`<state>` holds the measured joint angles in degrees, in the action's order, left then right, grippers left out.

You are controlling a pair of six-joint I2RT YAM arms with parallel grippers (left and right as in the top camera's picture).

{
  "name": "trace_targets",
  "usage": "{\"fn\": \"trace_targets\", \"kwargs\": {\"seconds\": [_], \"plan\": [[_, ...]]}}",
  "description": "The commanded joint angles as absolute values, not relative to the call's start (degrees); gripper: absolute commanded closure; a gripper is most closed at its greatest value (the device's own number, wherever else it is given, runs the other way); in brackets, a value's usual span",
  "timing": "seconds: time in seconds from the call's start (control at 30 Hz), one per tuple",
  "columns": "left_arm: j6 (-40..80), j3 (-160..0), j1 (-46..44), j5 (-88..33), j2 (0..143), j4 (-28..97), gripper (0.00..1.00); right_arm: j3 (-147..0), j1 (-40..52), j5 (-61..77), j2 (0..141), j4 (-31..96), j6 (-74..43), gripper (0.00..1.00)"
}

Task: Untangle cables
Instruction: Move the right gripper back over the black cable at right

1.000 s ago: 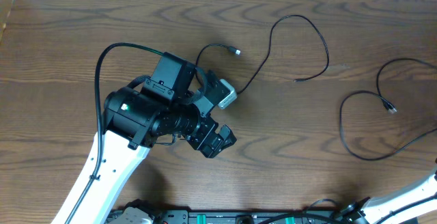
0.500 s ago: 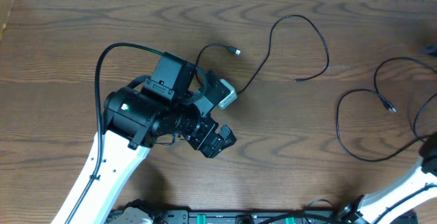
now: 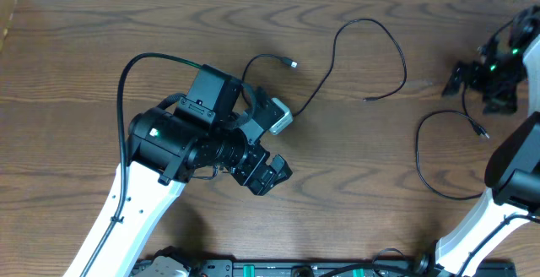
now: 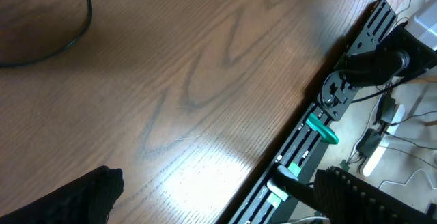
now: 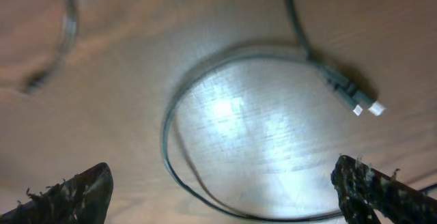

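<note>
Now the right gripper [image 5: 222,171], fingers spread, hovers over a looped cable [image 5: 164,125] at the table's [image 3: 101,49] far right. Best pinch beside its plug [image 5: 347,93], then lift slowly. The left gripper [image 4: 218,177], also spread, holds nothing; another cable [image 3: 405,66] lies mid-table.

Cables [image 3: 364,21] black; table [image 3: 84,40] brown, wavy woodgrain.

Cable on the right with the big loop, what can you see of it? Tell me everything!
The cable is thin, dark and bendy, like rubber-coated cord. It lies on the wooden table in one wide, loose loop. A small plug with a pale tip ends it, beside the spot where two strands meet. Its other end goes behind the right arm, hidden. The open right gripper hangs above it.
</note>
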<state>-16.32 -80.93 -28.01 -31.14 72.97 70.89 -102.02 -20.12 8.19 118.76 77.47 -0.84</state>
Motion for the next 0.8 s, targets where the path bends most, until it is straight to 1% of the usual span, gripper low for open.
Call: {"fn": "trace_targets", "kwargs": {"seconds": [0.0, 0.07, 0.3, 0.57, 0.6, 0.63, 0.67, 0.7, 0.73, 0.77], "plan": [[-15.8, -80.7, -28.1, -30.8, 73.0, 71.1, 0.04, -96.6, -18.6, 6.2, 118.6, 78.1, -3.4, 0.01], [-15.8, -80.7, -28.1, -30.8, 73.0, 71.1, 0.05, -94.2, -17.6, 6.6, 118.6, 78.8, -3.6, 0.01], [-15.7, -80.7, -28.1, -30.8, 73.0, 71.1, 0.05, -87.0, -13.5, 6.6, 118.6, 77.7, -10.6, 0.01], [-15.6, -80.7, -28.1, -30.8, 73.0, 71.1, 0.05, -78.2, -6.8, 7.0, 118.6, 68.1, -10.7, 0.02], [-15.6, -80.7, -28.1, -30.8, 73.0, 71.1, 0.05, -77.7, -6.5, 7.0, 118.6, 67.2, -10.7, 0.07], [-15.5, -80.7, -28.1, -30.8, 73.0, 71.1, 0.05, -77.0, -6.0, 7.0, 118.6, 65.4, -10.7, 0.30], [-15.5, -80.7, -28.1, -30.8, 73.0, 71.1, 0.05, -76.9, -5.9, 7.0, 118.6, 64.9, -10.7, 0.57], [-15.5, -80.7, -28.1, -30.8, 73.0, 71.1, 0.05, -76.9, -5.9, 7.0, 118.6, 64.4, -10.8, 0.89], [-15.5, -80.7, -28.1, -30.8, 73.0, 71.1, 0.05, -76.9, -5.9, 7.0, 118.6, 63.8, -11.2, 0.99], [-15.5, -80.7, -28.1, -30.8, 73.0, 71.1, 0.05, -76.9, -5.9, 7.0, 118.6, 63.2, -11.4, 0.99]]}}
